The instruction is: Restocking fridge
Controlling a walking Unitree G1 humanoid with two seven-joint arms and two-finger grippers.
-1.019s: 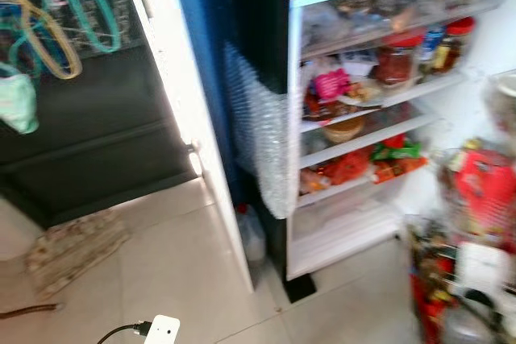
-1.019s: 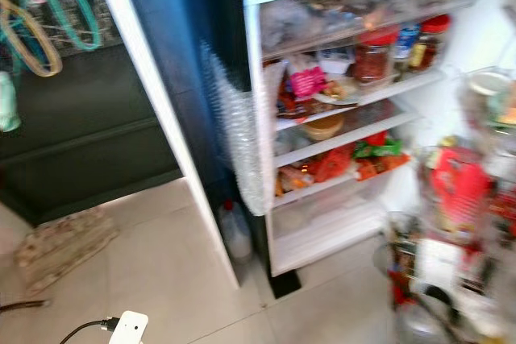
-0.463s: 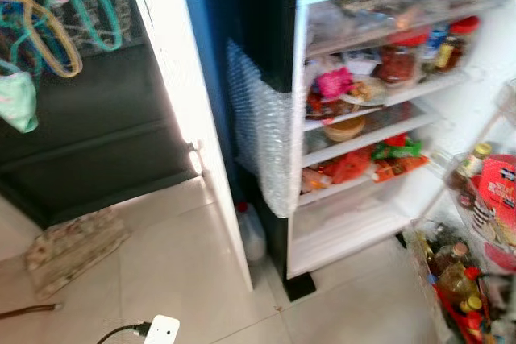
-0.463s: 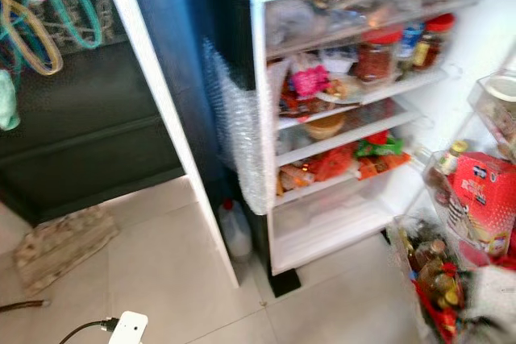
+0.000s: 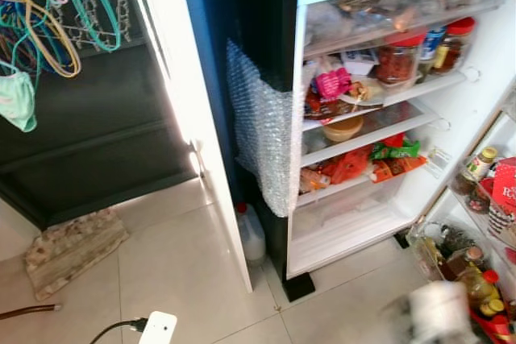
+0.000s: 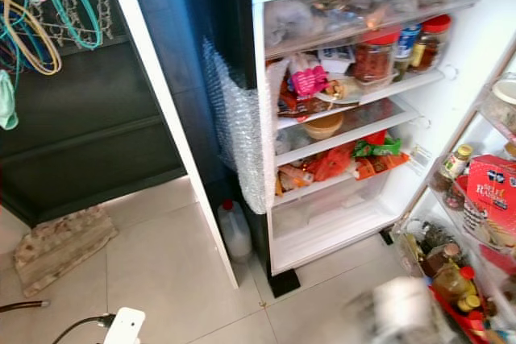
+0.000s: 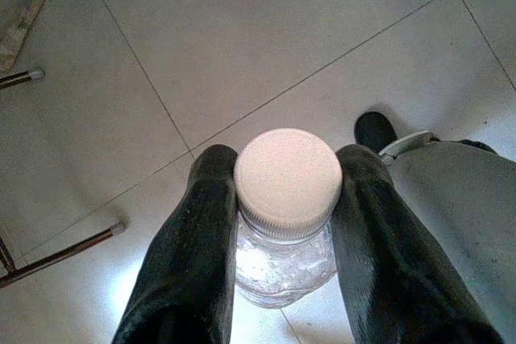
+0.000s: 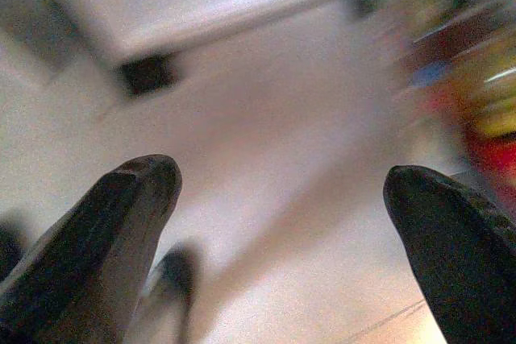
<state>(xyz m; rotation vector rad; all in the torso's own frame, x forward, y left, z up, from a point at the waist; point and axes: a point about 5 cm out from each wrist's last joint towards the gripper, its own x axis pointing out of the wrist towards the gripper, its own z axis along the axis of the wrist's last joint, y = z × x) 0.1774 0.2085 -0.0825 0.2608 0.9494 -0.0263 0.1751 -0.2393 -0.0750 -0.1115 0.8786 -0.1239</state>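
White-lined fridge [image 5: 451,110] now stands open, its door [image 6: 484,223] swung slightly further right since a second ago. Left gripper [image 7: 284,199] grips the white-capped jar [image 7: 287,215] low over tiles; right gripper [image 8: 282,199] spread wide, moving.

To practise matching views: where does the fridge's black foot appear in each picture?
Left eye view: black foot, under the fridge's near corner.
Right eye view: same corner.
Right wrist view: blurred dark block, probably it.
Left wrist view: floor tiles, left gripper holding a jar instead.
Shared landmark: floor tiles.
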